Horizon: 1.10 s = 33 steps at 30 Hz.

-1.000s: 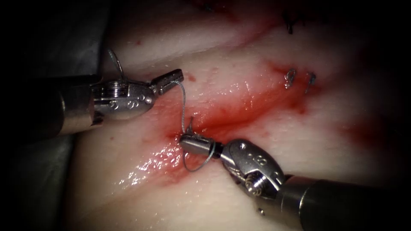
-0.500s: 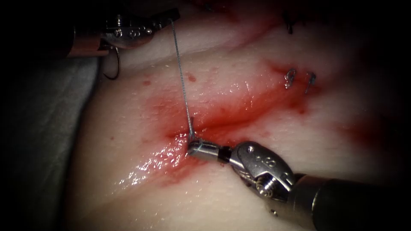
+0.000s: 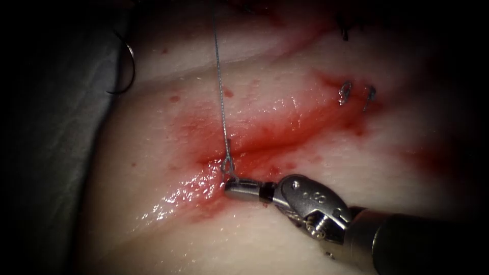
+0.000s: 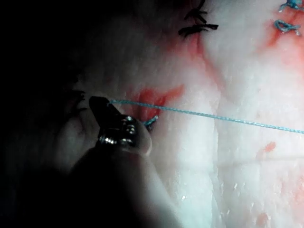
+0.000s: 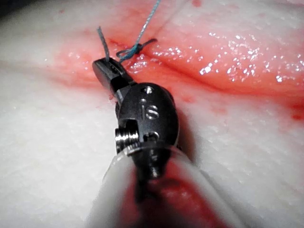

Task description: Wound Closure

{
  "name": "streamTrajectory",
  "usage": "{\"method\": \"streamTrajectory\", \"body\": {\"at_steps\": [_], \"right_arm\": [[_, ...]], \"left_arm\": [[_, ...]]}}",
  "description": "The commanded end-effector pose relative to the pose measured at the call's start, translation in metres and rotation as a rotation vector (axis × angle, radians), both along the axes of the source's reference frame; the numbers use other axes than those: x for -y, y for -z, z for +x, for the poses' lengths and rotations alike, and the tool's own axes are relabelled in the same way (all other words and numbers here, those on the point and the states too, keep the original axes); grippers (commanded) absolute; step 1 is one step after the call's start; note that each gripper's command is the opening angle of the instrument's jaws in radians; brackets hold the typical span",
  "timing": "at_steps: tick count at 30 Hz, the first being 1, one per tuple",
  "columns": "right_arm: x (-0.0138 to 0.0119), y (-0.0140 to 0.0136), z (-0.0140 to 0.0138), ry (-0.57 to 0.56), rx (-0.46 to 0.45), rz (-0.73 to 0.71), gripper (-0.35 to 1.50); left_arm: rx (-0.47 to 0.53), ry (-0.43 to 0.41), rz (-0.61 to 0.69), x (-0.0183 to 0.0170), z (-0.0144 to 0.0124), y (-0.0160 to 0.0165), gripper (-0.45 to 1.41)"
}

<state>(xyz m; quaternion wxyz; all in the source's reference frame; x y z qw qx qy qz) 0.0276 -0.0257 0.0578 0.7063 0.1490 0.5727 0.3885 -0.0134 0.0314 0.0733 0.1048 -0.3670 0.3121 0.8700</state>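
One knot [image 3: 227, 164] cinching at the cut [image 3: 285, 137]; thread [image 3: 220, 86] now taut toward twelve o'clock. Needle [image 3: 127, 69] free, ten o'clock. Right tool [image 3: 235, 187] clamps the tail, left tool [image 4: 102, 107] the long strand. Next: steady opposed tension.

light: dim, dark edges | glare: wet red fluid [image 3: 188, 191] | shadow: around left pincer [image 4: 102, 109]

Right tool [image 5: 105, 68] grips thread [image 5: 145, 28] beside knot [image 5: 134, 48].

Stamped letters on right tool [image 5: 108, 69] wrist housing, read approx "IS" in right wrist view. Endoscope view: same marks, not legible.
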Motion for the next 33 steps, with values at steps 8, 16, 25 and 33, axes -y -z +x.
{"method": "streamTrajectory", "body": {"at_steps": [8, 16, 25, 33], "right_arm": [[0.0017, -0.0007, 0.0011, 0.063, -0.007, 0.003, -0.35], [0.0039, -0.0016, 0.0013, 0.106, 0.045, 0.001, -0.35], [0.0066, -0.0010, 0.0017, 0.128, 0.072, -0.005, -0.35], [0.0079, -0.0007, 0.0016, 0.150, 0.078, -0.001, -0.35]], "left_arm": [[-0.030, 0.017, -0.056, -0.0026, -0.0007, -0.0012, -0.45], [-0.085, 0.012, -0.115, -0.0048, -0.0013, -0.0018, -0.45], [-0.132, 0.042, -0.180, -0.0070, -0.0016, -0.0024, -0.45], [-0.188, 0.064, -0.226, -0.0095, -0.0020, -0.0018, -0.45]]}}
